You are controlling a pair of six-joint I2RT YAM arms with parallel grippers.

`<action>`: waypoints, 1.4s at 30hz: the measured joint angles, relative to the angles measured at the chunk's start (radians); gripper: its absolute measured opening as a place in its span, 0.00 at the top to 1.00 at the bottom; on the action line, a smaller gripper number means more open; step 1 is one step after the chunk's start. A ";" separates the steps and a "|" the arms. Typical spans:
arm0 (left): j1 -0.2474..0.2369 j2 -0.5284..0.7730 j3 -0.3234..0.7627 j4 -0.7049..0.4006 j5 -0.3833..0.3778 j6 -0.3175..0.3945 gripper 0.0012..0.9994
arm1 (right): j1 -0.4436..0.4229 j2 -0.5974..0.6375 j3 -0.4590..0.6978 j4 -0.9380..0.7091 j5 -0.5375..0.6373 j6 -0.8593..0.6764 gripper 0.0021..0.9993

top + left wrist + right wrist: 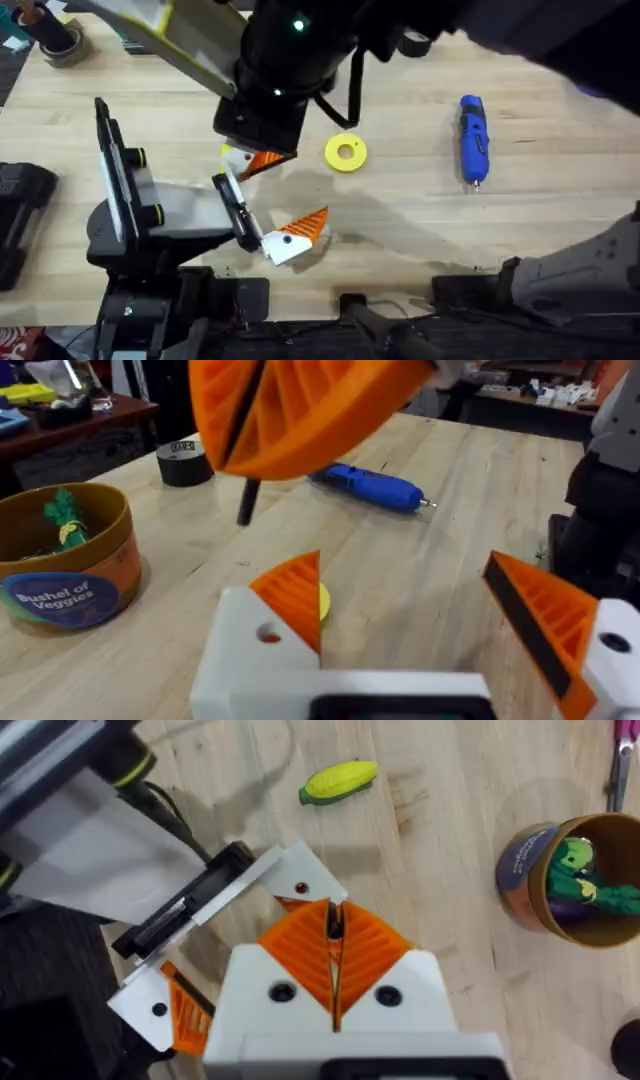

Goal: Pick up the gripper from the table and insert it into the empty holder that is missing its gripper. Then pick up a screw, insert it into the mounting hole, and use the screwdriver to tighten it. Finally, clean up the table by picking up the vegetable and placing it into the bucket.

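The left gripper lies low over the table with its jaws spread. Both of its white bases carry orange tips. The gripper sits on the holder, whose mounting hole faces up. Right above that finger hangs the right gripper, which has reached across the middle. Its orange pads are pressed together on a thin dark rod that points down toward the holder – whether the rod is a screw or a tool cannot be told. A flat yellow ring lies just beyond the left gripper's fingers. The screwdriver lies flat on the right side of the table, well apart from both arms and held by neither. The bucket stands upright with green toy pieces inside – a corn cob lies on the wood nearby, outside it. A roll of black tape rests beyond the bucket.
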 joint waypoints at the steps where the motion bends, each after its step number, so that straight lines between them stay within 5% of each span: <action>1: 0.000 0.000 0.000 0.000 0.000 0.000 0.01 | 0.000 0.000 0.000 0.000 0.000 0.000 1.00; 42: 0.000 0.000 0.000 0.000 0.000 0.000 0.01 | 0.041 0.000 0.003 -0.048 -0.038 -0.098 1.00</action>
